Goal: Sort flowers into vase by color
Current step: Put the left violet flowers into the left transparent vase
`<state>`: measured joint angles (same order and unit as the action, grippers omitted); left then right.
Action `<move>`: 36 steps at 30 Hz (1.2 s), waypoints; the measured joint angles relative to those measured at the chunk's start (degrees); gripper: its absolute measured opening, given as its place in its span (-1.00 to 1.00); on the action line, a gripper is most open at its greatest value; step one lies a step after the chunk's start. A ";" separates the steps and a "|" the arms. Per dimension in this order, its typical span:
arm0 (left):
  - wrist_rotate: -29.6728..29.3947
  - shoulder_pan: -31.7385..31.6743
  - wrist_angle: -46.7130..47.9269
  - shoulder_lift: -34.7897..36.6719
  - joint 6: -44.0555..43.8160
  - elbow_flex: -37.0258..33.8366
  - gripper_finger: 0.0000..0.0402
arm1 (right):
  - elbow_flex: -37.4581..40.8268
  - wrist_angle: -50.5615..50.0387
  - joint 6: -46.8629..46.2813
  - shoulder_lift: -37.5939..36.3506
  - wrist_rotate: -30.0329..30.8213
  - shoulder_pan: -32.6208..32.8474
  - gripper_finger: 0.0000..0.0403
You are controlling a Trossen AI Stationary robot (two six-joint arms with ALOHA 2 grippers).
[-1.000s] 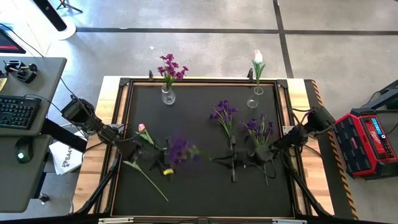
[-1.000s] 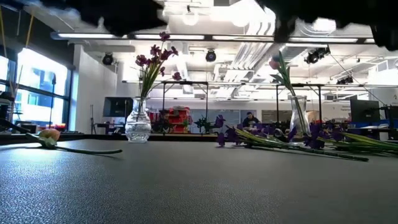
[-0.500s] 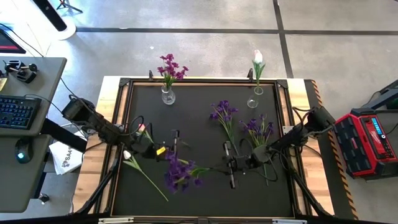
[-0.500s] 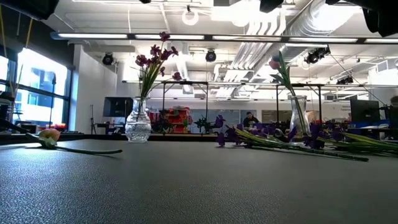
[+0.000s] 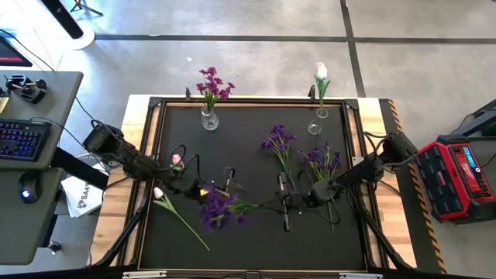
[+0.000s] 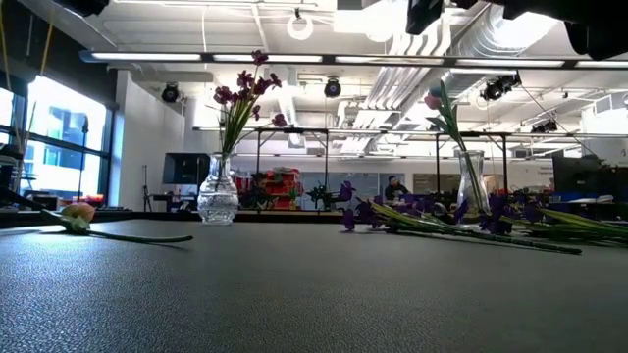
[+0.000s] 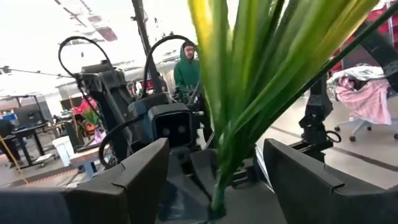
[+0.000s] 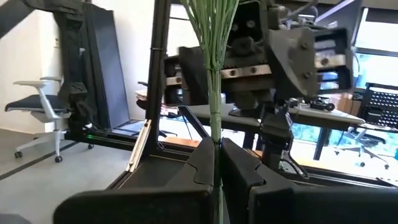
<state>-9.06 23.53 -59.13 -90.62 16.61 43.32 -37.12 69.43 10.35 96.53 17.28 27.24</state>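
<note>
Since half a second ago, the purple flower bunch is sitting higher, at lower centre. The right gripper is pinching its thin green stem; the left gripper is spread alongside.

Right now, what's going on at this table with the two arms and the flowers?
The right gripper is shut on the stem end of a purple flower bunch, holding it above the middle of the table. The left gripper is open at the bunch's leaves, its fingers either side of them, not yet clamped. It looks like a handover. One vase at the back already holds purple blooms, the other vase a white tulip. Two more purple bunches and two tulips lie on the mat.
</note>
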 joint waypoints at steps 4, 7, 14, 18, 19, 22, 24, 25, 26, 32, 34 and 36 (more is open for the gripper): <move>0.14 0.38 -0.04 0.01 0.01 0.90 0.25 | 0.00 -0.97 -0.03 0.00 2.17 0.00 -1.00; 0.88 0.56 1.54 0.01 0.23 1.96 0.25 | 0.00 -1.23 -1.04 0.00 2.18 0.00 -1.00; 1.07 0.57 5.43 0.01 0.17 3.18 0.13 | 0.00 -1.55 -1.31 0.00 2.22 0.00 -1.00; 1.05 0.86 5.55 0.02 0.17 3.18 -0.03 | 0.00 -2.06 -1.33 0.00 2.24 0.00 -1.00; 1.05 0.94 5.55 0.04 0.25 3.18 -0.07 | 0.00 -2.31 -1.33 0.00 2.24 0.00 -1.00; 0.76 1.33 5.57 0.06 0.45 3.18 -0.20 | 0.00 -2.42 -1.33 0.00 2.25 0.00 -1.00; 0.38 1.51 5.99 0.43 0.45 3.18 -0.28 | 0.00 -2.40 -1.33 0.00 2.24 0.00 -1.00; 0.37 1.62 6.23 0.58 0.45 3.18 -0.31 | 0.00 -2.42 -1.33 0.00 2.24 0.00 -1.00; 0.36 1.66 6.44 0.73 0.47 3.18 -0.35 | 0.00 -2.43 -1.33 0.00 2.24 0.00 -1.00; -0.68 1.86 8.50 2.08 0.55 3.18 -0.51 | 0.00 -2.84 -1.33 0.00 2.29 0.00 -1.00; -0.70 1.87 9.82 2.54 0.55 3.18 -0.57 | 0.00 -3.21 -1.34 0.00 2.30 0.01 -1.00; -0.72 1.90 10.81 2.86 0.57 3.18 -0.63 | 0.00 -3.51 -1.35 0.00 2.42 0.00 -1.00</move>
<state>-9.78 25.43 -48.32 -87.76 17.19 46.50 -37.12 65.92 9.00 96.53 19.70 27.24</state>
